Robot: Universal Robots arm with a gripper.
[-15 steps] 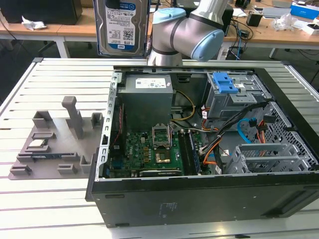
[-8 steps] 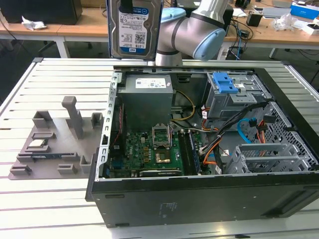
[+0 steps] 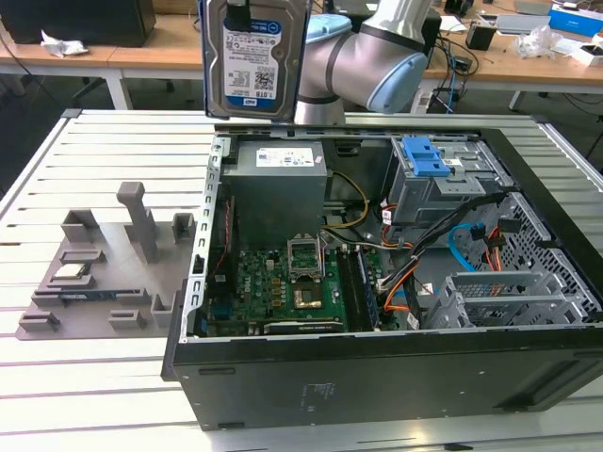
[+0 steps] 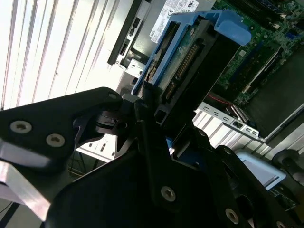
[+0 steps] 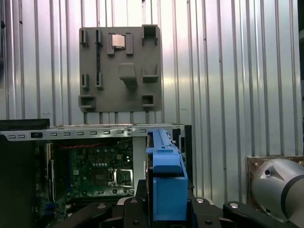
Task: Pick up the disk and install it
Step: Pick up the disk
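Up high in the exterior view, the disk (image 3: 254, 56) is hanging upright over the back of the open computer case (image 3: 396, 377); in the second wrist view, the gripper (image 4: 166, 118) is squeezing the disk tight between its black fingers (image 4: 148, 142); in the first wrist view, the blue frame (image 5: 166, 175) is pointing toward the grey tray (image 5: 118, 66).

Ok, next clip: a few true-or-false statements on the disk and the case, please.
1. The gripper holds the disk in the air above the computer case. True.
2. The disk sits in its bay inside the case. False: it hangs clear above the case.
3. A grey fixture plate lies on the table at the exterior view's left of the case. True.
4. The case is closed. False: it lies open, motherboard showing.
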